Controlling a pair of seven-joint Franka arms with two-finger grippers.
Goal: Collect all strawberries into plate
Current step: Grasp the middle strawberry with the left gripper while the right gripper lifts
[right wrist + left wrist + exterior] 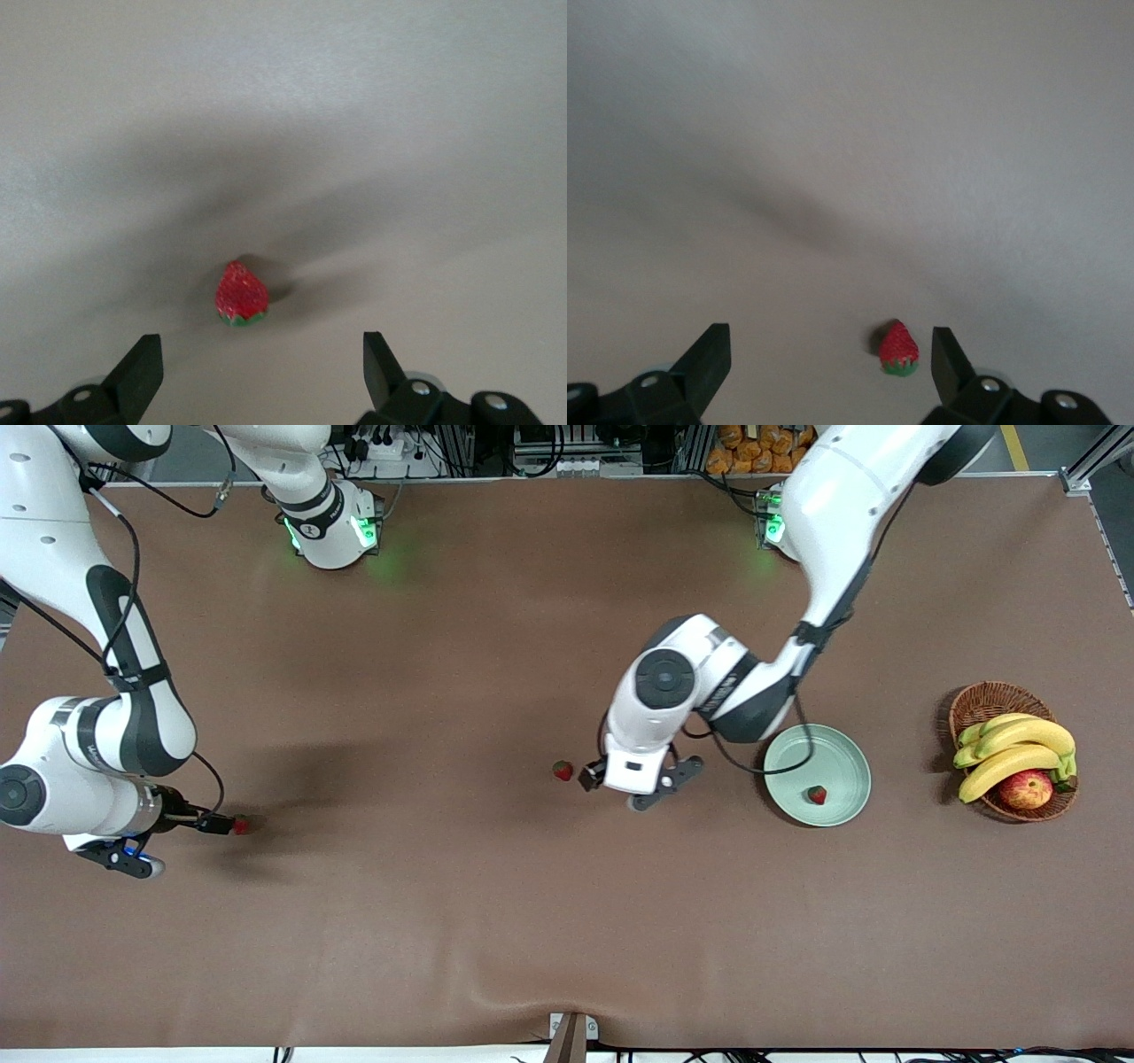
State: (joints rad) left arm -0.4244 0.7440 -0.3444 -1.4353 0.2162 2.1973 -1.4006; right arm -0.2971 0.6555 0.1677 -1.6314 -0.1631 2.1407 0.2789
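Three small red strawberries show. One [817, 794] lies in the pale green plate [842, 766]. One [563, 770] lies on the brown table beside my left gripper [586, 775]; in the left wrist view this berry [899, 348] sits low between the open fingers, close to one fingertip [943, 350], with my left gripper [830, 335] well above the table and not touching it. The third [240, 825] lies at the right arm's end of the table, right at my right gripper [217, 824]. In the right wrist view it [241, 295] lies just ahead of my open right gripper [261, 340].
A brown wicker basket [983, 700] with bananas [1019, 748] and a red-yellow apple [1026, 788] stands at the left arm's end, past the plate. A black cable of the left arm hangs over the plate's rim. The table is covered with a brown cloth.
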